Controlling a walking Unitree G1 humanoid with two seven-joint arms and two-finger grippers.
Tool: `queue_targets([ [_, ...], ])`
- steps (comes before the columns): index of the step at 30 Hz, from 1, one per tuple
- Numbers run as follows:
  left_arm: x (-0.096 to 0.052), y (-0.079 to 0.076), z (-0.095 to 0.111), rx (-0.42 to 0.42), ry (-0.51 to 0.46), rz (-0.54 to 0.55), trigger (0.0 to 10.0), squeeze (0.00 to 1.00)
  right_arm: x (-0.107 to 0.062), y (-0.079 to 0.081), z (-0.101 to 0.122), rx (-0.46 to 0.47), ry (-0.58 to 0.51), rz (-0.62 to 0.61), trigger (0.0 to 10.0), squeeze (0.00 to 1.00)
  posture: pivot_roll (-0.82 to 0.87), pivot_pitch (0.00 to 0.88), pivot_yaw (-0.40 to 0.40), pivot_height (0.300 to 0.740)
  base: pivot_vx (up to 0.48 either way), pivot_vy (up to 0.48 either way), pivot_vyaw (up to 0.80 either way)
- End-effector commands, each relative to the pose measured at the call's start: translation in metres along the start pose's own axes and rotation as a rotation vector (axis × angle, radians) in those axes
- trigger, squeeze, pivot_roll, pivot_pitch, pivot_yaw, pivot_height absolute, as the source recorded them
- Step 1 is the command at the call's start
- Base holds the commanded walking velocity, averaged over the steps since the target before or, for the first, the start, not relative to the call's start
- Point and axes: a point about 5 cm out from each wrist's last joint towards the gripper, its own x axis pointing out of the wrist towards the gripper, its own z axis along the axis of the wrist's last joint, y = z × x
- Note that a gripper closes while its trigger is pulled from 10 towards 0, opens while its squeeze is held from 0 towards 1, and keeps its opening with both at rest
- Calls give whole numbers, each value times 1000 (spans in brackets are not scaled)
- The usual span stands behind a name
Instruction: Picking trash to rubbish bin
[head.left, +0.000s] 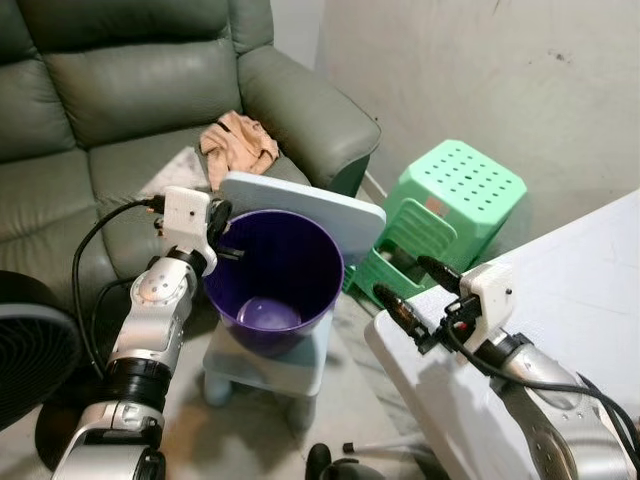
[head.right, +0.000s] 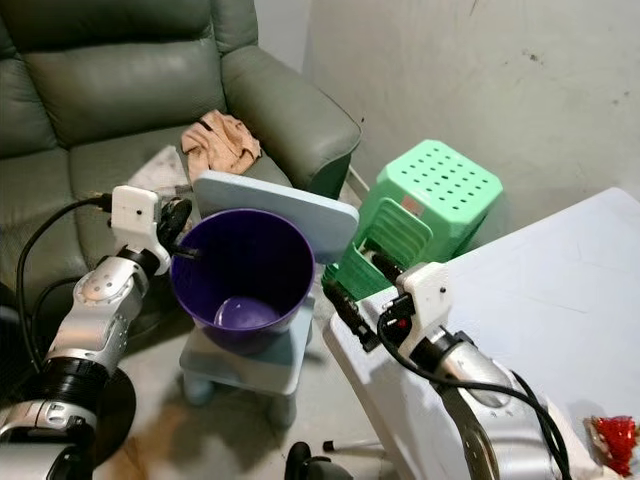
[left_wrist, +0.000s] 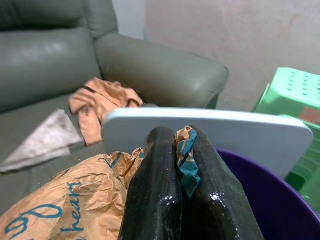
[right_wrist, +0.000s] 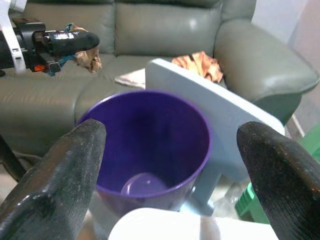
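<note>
The left gripper (left_wrist: 172, 200), fingers clenched on a crumpled brown paper wrapper (left_wrist: 75, 200), hangs at the rim of the purple rubbish bin (head.left: 275, 270) on a pale blue stool (head.left: 300, 215). The right gripper (head.left: 415, 290) hovers beside the bin, fingers spread and holding nothing.

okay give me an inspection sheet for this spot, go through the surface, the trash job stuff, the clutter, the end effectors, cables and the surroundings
Surface: white table on the robot's right; a red wrapper lies at its near edge.
Job's things: purple bin stands on a pale blue chair; crumpled brown paper with blue print is pinched at the bin's rim.
Clutter: orange cloth on the sofa seat.
End effectors: left end effector shut on the paper beside the bin's rim; right end effector open over the table edge, facing the bin.
Cables: black cable loops from the left wrist.
Surroundings: green leather sofa, green plastic stool, bare wall, dark fan.
</note>
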Motion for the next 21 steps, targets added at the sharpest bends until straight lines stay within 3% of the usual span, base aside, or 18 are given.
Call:
queue_targets([
  [1, 3, -7, 1, 11, 0, -42, 10000, 0, -6, 4, 5, 4, 0, 18, 10000, 0, -87, 302, -173, 740, 0, 0, 0],
  [9, 17, -23, 8, 35, -21, -153, 10000, 0, -20, 26, 15, 63, 7, 100, 10000, 0, -141, 352, -194, 740, 0, 0, 0],
  [18, 28, -20, 16, 43, -24, -185, 10000, 0, -24, 33, 23, 77, 10, 108, 10000, 0, -166, 367, -194, 740, 0, 0, 0],
  [21, 30, -20, 17, 6, -31, -192, 10000, 0, -26, 33, 26, 81, 16, 104, 10000, 0, -170, 367, -194, 740, 0, 0, 0],
])
